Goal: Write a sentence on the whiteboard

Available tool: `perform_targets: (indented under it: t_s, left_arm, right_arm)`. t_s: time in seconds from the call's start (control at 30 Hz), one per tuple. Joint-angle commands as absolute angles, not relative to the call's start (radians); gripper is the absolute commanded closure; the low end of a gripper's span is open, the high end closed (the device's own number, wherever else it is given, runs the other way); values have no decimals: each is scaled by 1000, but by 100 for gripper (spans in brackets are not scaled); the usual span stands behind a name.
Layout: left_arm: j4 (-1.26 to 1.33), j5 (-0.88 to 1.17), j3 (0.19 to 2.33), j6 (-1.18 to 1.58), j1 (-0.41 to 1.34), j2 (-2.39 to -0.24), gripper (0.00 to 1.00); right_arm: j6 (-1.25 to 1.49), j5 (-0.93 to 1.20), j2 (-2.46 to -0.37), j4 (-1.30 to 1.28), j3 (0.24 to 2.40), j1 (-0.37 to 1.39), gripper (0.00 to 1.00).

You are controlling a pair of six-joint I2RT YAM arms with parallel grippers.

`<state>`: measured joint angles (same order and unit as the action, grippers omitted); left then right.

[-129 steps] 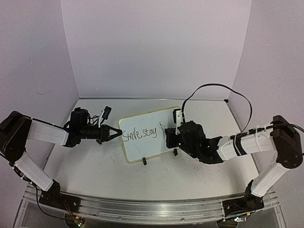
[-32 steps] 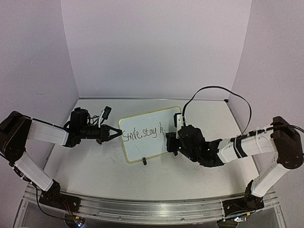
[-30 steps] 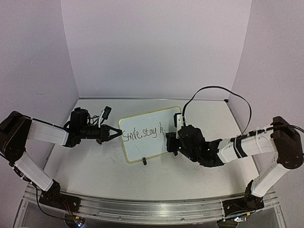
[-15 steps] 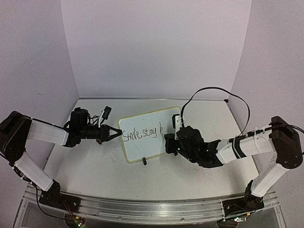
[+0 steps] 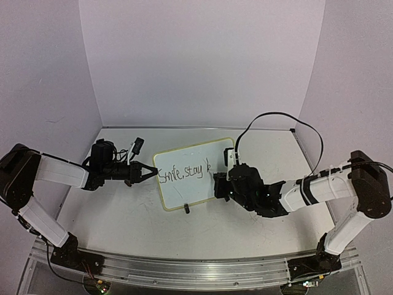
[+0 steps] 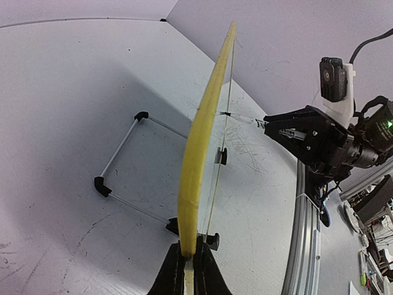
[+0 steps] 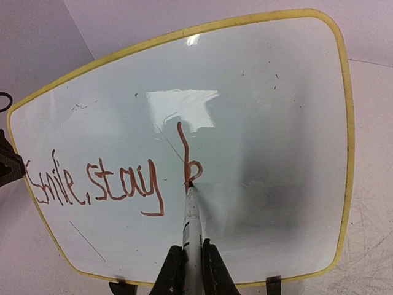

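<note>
While the left end effector (image 5: pixel 151 173) is clamped on the left edge of the whiteboard (image 5: pixel 193 189), the board stands propped on its black feet (image 5: pixel 186 209) near the middle of the table (image 5: pixel 123 221). The right end effector (image 7: pixel 191 257) is closed around a marker (image 7: pixel 192 224), whose tip touches the board just right of "stay". The sentence (image 7: pixel 98 184) reads "Smile, stay" plus a "k" (reddish in the wrist view, dark from above).
</note>
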<state>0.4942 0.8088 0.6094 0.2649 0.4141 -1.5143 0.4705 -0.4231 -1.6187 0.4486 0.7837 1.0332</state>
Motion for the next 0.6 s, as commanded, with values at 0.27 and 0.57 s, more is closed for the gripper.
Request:
perform_targets:
  t_s: [0.27,0.57]
  left_arm:
    - [444,802,625,252,417,-1497,100]
    - [444,802,628,252,417,-1499,100]
  right_arm:
    - [512,-470,-1581,411,746,1031,100]
    - [478,-470,-1569,416,768,1030,100]
